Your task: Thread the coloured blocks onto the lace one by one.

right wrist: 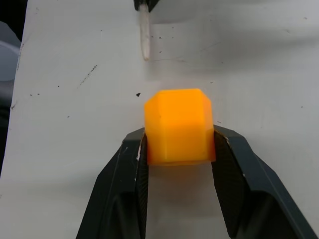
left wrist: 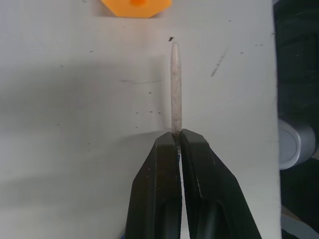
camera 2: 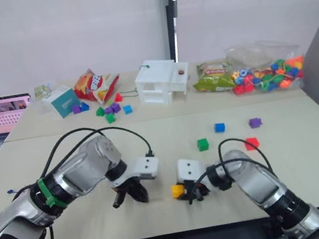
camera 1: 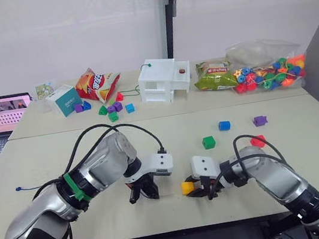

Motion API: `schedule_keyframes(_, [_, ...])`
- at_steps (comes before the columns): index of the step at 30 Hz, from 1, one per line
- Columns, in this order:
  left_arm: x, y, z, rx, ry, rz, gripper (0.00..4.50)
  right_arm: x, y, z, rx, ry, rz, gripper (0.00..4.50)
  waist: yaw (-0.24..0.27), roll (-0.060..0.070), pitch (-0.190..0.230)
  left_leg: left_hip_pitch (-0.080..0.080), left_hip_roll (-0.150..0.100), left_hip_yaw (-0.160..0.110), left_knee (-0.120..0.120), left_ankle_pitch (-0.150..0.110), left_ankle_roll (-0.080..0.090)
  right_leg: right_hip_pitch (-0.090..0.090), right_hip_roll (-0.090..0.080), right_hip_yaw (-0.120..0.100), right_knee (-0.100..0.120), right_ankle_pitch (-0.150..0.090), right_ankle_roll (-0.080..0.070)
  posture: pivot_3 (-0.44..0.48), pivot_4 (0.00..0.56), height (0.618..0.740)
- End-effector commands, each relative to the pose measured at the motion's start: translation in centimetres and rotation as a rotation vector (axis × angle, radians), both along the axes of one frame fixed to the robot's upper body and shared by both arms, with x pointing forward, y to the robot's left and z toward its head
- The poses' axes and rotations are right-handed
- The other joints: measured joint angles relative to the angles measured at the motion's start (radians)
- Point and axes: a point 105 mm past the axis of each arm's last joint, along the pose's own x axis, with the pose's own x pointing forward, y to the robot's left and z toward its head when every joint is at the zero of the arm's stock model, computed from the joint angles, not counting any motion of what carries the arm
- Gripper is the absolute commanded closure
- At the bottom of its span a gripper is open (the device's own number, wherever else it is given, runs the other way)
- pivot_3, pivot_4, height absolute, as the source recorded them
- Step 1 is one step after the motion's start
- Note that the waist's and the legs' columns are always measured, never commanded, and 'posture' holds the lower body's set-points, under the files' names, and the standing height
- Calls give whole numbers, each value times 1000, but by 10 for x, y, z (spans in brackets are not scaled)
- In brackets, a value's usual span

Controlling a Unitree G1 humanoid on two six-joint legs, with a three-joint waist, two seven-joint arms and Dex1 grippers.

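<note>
My right gripper (right wrist: 179, 135) is shut on the yellow-orange block (right wrist: 179, 127), held low over the table's front edge (camera 1: 187, 187). Just to its left, my left gripper (left wrist: 177, 137) is shut on the lace, whose stiff pale tip (left wrist: 175, 89) sticks out past the fingertips and points toward the block, with a small gap between them. The tip (right wrist: 144, 40) also appears in the right wrist view. A dark-blue end of the lace (camera 1: 20, 189) lies at the left. The green (camera 1: 209, 142), blue (camera 1: 224, 125), purple (camera 1: 260, 120) and red (camera 1: 258, 141) blocks lie loose to the right.
On the far table stand a laptop (camera 1: 1, 114), a teal box (camera 1: 62, 100), a chip bag (camera 1: 98, 83), a set of small blocks (camera 1: 112, 107), a white toy house (camera 1: 162, 79), a green snack bag (camera 1: 216, 77) and a bag of beads (camera 1: 267, 72).
</note>
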Motion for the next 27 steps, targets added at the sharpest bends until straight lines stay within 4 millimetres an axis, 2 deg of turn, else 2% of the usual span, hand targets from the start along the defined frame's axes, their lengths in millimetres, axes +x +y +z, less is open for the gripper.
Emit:
schedule_keyframes(1, [6, -6, 8, 6, -52, -30, 4500, -10, 5, -8, -5, 36, 18, 3227, 1, 0, 0, 0, 0, 0, 0, 0, 0, 0, 0, 0, 0, 0, 0, 0, 150, 740])
schedule_keyframes(8, [6, -23, 9, -48, -43, -28, 4500, -13, 3, -9, -7, 41, 8, 3227, 2, 0, 0, 0, 0, 0, 0, 0, 0, 0, -1, 0, 0, 0, 0, 0, 150, 740])
schedule_keyframes(11, [5, -25, 9, -58, -44, -35, 4500, -13, 3, -9, -8, 42, 4, 3227, 3, 0, 0, 0, 0, 0, 0, 0, 0, 0, -1, 0, 0, 0, 0, 0, 150, 740])
schedule_keyframes(15, [9, -14, 6, -37, -64, -11, 4500, -14, 1, -9, -11, 44, 3, 3227, 3, 0, 0, 0, 0, 0, 0, 0, 0, 0, -1, 0, 0, 0, 0, 0, 150, 740])
schedule_keyframes(23, [34, 41, 8, -32, -216, 97, 4500, -10, -5, -8, -22, 34, -17, 3227, 3, 0, 0, 0, 0, 0, 0, 0, 0, 0, -1, 0, 0, 0, 0, 0, 150, 740])
schedule_keyframes(27, [35, 49, 3, -139, -275, 87, 4500, -9, -7, -8, -21, 31, -27, 3227, 9, 0, 0, 0, 0, 0, 1, 0, 0, 0, -2, 0, -1, 0, 0, 0, 150, 740])
